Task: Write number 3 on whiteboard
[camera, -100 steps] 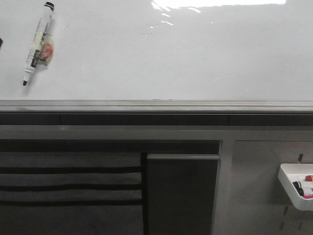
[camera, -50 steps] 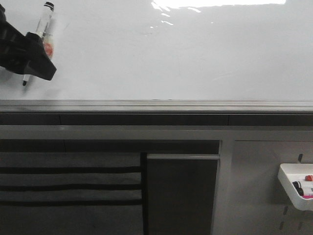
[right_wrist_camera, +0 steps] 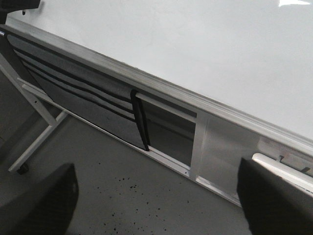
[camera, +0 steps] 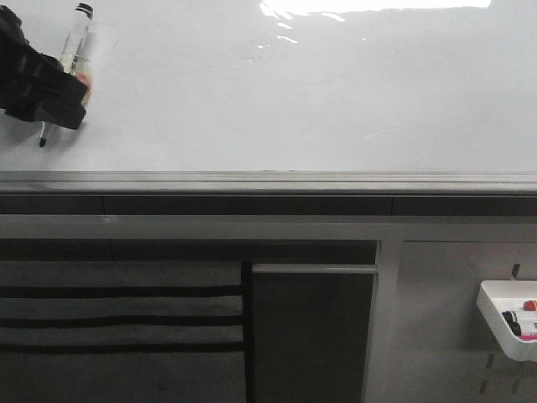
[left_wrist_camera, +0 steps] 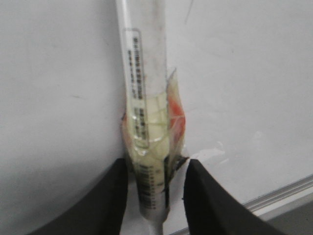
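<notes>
The left gripper (camera: pixel 52 99) has shifted slightly up and left since 0.5 s ago, its fingers (left_wrist_camera: pixel 208 196) spread either side of the marker (left_wrist_camera: pixel 146 122) lying on the whiteboard (camera: pixel 319 101). The right gripper (right_wrist_camera: pixel 156 205) hangs open, away from the board.

Grey slotted panel (camera: pixel 126 319), white bin (camera: pixel 506 317) at right, speckled dark floor (right_wrist_camera: pixel 122 196).

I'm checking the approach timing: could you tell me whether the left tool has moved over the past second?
Yes. The left tool was out of the front view a second ago; it has come in from the left edge and now straddles the marker on the whiteboard.
</notes>
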Robot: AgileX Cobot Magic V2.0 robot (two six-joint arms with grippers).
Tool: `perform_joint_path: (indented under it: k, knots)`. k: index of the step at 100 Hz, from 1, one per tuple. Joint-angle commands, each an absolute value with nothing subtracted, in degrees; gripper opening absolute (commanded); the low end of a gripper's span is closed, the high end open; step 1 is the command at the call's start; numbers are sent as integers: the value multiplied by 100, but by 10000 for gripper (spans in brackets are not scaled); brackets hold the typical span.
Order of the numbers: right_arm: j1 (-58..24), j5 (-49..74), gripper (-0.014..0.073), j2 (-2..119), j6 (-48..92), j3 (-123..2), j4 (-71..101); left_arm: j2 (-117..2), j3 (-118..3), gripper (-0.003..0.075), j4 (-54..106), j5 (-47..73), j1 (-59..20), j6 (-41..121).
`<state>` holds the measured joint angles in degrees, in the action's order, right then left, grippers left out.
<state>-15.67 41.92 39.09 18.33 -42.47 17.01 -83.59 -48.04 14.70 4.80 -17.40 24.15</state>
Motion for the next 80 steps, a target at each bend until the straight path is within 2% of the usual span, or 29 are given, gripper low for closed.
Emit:
perform_joint_path:
  k: [1,21,58,70,80]
  knots:
    - [-1573,3788,593,3941,1904,-4444,1802,-8220,-4991,191,1483,98,-1780,2415]
    - [-1573,3788,593,3941,1904,-4444,1802,-8220,-4991,113,1483,98,-1780,2415]
    - [-1573,3788,593,3941,1904,-4444,1792,-8079,-4991,34,1496,215,-1780,2415]
    - [-1573,3788,593,3941,1846,-4444,1815,-7718,-5000,8,1548,737,-1780,2415]
    - [-1573,3874,593,3941,1838,-4493,1959,-7278,-5023,-13,1519,1613,-1780,2415]
